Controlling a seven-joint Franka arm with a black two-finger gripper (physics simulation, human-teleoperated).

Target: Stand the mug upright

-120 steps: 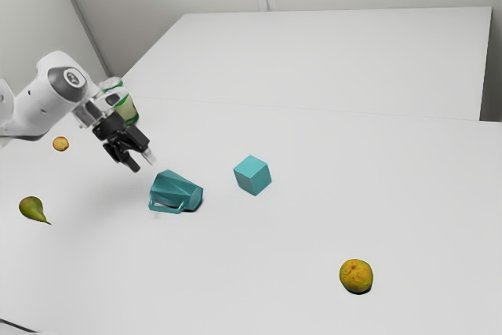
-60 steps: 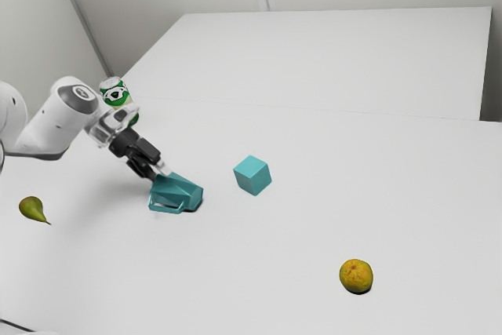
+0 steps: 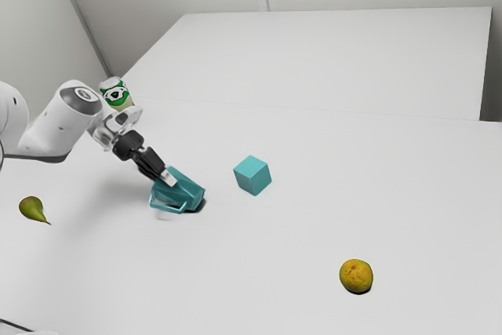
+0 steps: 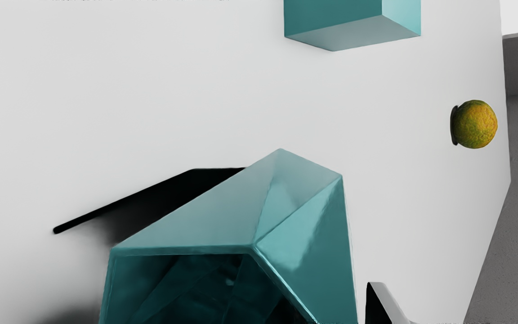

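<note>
The mug (image 3: 187, 190) lies on its side, tilted, left of centre and a little below the middle of the exterior frame, with its base toward the right and its open mouth toward the pincer (image 3: 165, 179). Its handle (image 3: 166, 209) is along the lower side, so the main part of the task, the mug standing on its base, is not met. The pincer is at the mouth end, over the upper part of the mug, and I judge this to be work on getting a hold; what is left is to swing the mug up onto its base and leave it standing free

Whether the pincer is spread or pinching the mug's wall, I cannot tell: the contact is hidden in the exterior view, and the wrist view cuts off the near part of the mug. Nor can I tell if the whole lower side rests on the table (image 3: 298, 256) or is slightly raised. The inside of the mug is dark and hard to read. The teal cube (image 3: 252, 175), near the centre of the exterior frame, is cut off in the wrist view; at upper left, the arm (image 3: 55, 123) covers the lower part of the can (image 3: 116, 93)
</note>
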